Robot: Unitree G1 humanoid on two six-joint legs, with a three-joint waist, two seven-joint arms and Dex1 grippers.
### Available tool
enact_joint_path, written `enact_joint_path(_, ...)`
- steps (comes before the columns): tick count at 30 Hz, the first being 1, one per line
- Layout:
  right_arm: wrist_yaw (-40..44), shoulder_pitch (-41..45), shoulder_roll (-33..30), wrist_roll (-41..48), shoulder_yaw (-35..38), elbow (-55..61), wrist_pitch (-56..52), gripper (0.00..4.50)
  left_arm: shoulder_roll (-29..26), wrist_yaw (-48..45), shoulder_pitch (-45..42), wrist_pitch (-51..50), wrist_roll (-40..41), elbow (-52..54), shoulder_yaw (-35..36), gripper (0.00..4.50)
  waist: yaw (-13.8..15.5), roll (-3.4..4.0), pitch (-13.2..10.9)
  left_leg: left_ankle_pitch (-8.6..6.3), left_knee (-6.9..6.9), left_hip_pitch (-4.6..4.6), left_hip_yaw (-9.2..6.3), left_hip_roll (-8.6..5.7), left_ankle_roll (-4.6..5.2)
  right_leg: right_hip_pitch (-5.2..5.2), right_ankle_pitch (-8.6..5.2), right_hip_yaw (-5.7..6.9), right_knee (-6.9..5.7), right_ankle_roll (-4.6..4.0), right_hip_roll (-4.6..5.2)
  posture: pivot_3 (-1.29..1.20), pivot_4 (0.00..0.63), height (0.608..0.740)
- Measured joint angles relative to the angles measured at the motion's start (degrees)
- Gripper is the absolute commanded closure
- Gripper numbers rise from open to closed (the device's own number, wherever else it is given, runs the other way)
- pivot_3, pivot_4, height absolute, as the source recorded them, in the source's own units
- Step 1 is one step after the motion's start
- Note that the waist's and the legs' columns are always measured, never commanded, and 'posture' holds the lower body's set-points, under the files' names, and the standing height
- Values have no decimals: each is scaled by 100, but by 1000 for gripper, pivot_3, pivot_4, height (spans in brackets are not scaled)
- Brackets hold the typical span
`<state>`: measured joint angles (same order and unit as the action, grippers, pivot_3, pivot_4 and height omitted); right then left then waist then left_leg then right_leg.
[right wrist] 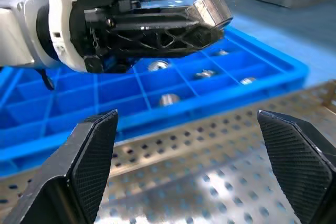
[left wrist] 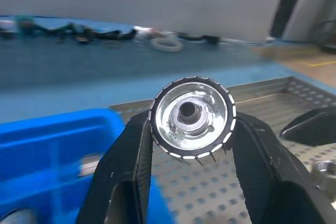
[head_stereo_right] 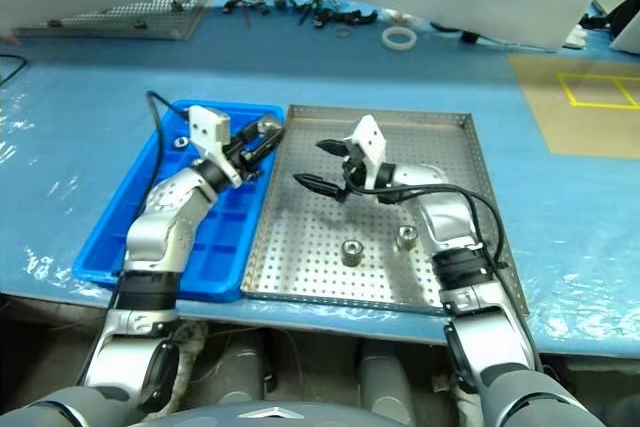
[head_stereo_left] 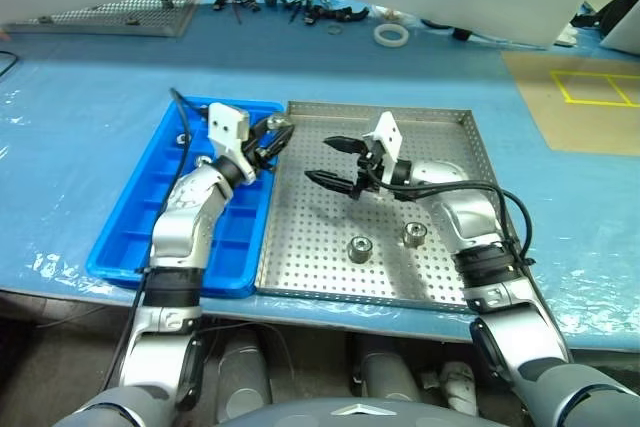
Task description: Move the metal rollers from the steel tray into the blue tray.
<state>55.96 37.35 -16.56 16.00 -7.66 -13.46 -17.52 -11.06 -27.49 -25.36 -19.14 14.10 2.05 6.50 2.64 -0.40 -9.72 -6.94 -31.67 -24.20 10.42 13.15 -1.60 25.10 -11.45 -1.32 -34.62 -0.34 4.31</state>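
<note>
The left gripper [head_stereo_left: 272,139] is clenched on one metal roller [left wrist: 192,117], raised at the seam between the blue tray [head_stereo_left: 130,237] and the steel tray [head_stereo_left: 470,162]. The right gripper [head_stereo_left: 335,161] hangs spread wide and empty over the steel tray, at three o'clock from the left. Two rollers [head_stereo_left: 359,248] stand on the steel tray toward six o'clock. Several rollers [right wrist: 168,99] sit in the blue tray's far compartments.

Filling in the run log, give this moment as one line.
left gripper: shut on metal roller | right gripper: open, empty | two rollers on steel tray
</note>
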Motion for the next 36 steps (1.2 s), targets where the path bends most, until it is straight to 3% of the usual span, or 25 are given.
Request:
enact_joint_path(6,298,66,148,-43,-86,-654,390,0,-119,801,615,-196,-364,597,26,2670,210,-1,-1,6,4,-5,-10,6,-11,-3,-1,0,-3,1,2,91,150,740)
enact_joint_path(16,302,172,314,-160,-88,-994,653,0,37,2664,1396,-538,-1057,1133,734,2670,217,-1,0,23,38,-11,-22,14,-39,11,-4,2,1,5,-10,79,150,740)
enact_joint_path(21,320,207,242,-163,-79,-1001,655,0,333,2982,1742,-653,-1155,1322,662,2670,278,-2,0,23,37,-13,-22,15,-39,11,-5,4,2,5,-9,72,150,740)
enact_joint_path(28,314,124,161,-217,-84,-972,650,0,564,3380,1585,-983,-972,1179,962,2670,273,0,0,24,38,0,-22,9,-40,7,-5,4,-1,6,-9,42,150,740)
enact_joint_path(36,209,18,63,-234,-78,-766,640,0,542,3307,1058,-1011,-724,645,993,76,259,1,2,25,39,13,-22,10,-42,5,-6,3,-10,9,-10,-26,150,740)
